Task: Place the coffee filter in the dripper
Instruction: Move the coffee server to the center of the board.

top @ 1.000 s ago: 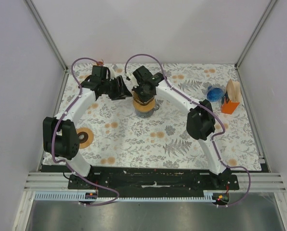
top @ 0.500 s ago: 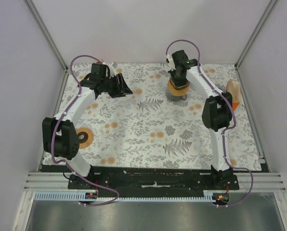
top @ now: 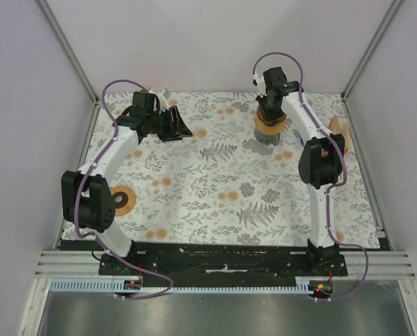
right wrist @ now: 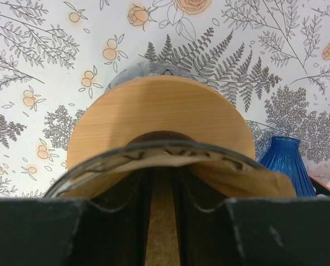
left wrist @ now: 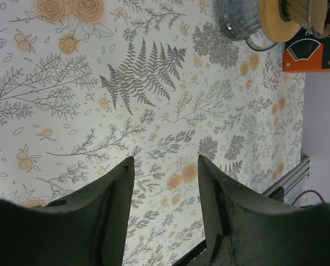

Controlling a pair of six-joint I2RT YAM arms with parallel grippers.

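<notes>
Although the right gripper (right wrist: 162, 183) hangs directly over the clear glass dripper with a round wooden collar (right wrist: 159, 113), its own black fingers fill the bottom of the wrist view and hide most of the cone. The brown paper coffee filter (right wrist: 248, 180) sits inside the dripper's glass rim, one edge lapping out on the right; its lower part is hidden. The right gripper's fingers stand a narrow slot apart with brown showing in the slot, and whether they nip the paper cannot be told.

The left gripper (left wrist: 165, 166) is well apart from the dripper, to its left, jaws spread over bare floral tablecloth (top: 215, 182) and holding nothing.

Just beside the dripper on the right, a blue ribbed glass object (right wrist: 287, 158) is cut off by the fingers. Beyond it, an orange printed box (left wrist: 312, 52) is cropped at the frame edge and its lettering is illegible.

Far from the dripper, near the left arm's base, a brown round disc (top: 126, 201) lies partly covered by that arm.
</notes>
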